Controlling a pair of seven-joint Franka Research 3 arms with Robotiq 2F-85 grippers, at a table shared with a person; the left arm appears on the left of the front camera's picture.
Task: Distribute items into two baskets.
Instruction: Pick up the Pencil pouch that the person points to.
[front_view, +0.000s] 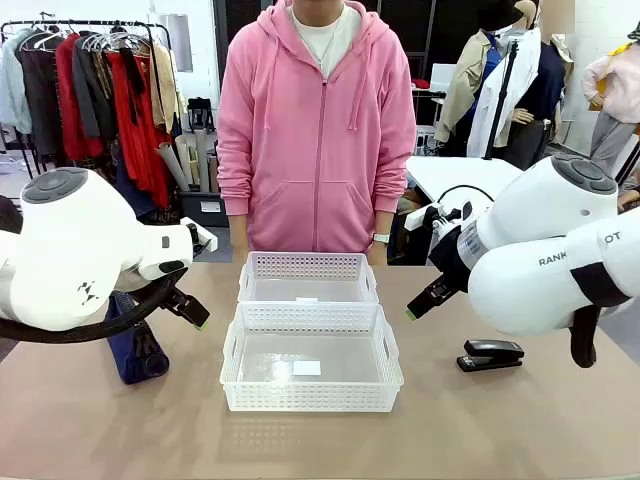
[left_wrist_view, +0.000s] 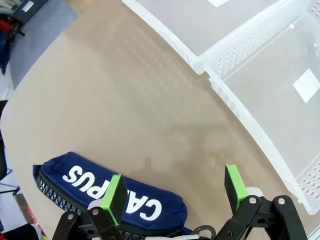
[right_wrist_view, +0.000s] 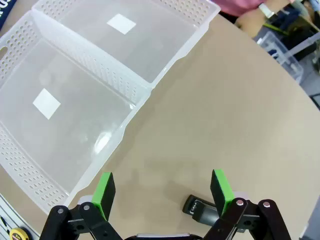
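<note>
Navy pouch (left_wrist_view: 75, 176) lies below left end effector (left_wrist_view: 173, 175).

Beige table (front_view: 100, 430); clothes rack (front_view: 90, 90) far left; white table (front_view: 462, 176) behind right.

The beige table (front_view: 100, 420) carries the larger basket (front_view: 311, 398) in the middle, on the robot's side. The smaller basket (front_view: 307, 266) touches it from behind. A navy pouch (front_view: 135, 345) lies left of them and a black stapler (front_view: 490, 354) right, both apart.

The navy pouch (left_wrist_view: 142, 202) reads "CA…PUS"; the right arm (front_view: 560, 262) bears "RANK" and "OT".
</note>
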